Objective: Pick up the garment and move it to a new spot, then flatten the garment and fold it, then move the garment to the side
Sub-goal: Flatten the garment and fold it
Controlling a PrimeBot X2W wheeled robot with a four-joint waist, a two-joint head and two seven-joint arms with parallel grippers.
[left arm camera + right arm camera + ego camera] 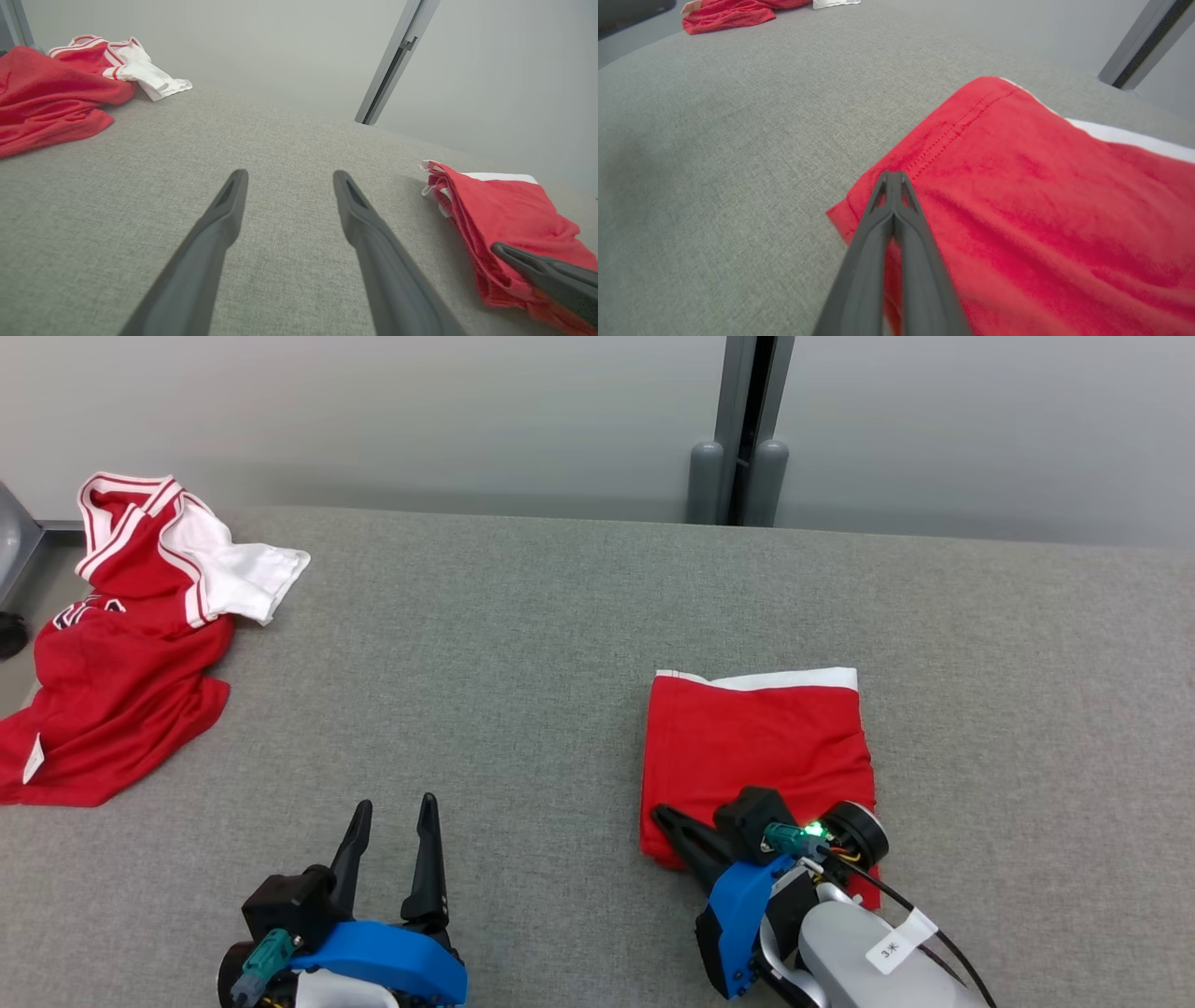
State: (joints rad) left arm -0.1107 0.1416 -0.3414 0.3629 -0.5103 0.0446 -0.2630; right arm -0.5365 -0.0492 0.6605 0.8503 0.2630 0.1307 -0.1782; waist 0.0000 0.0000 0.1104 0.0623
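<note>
The garment (756,747) is a red cloth with a white band, folded into a neat rectangle on the grey table (523,644), right of centre. My right gripper (658,815) lies on its near left corner. In the right wrist view its fingers (891,176) are pressed together on the garment (1041,186), and red cloth shows in the slit between them. My left gripper (397,800) stands open near the front edge, well left of the garment, with nothing between its fingers. The left wrist view shows the same gripper (290,173) open over bare table, with the garment (504,214) at its right.
A crumpled red and white jersey (121,644) lies at the table's far left, partly over the edge. It is also in the left wrist view (46,93). A grey post (742,429) stands behind the back edge against a pale wall. Bare grey cloth stretches between the two garments.
</note>
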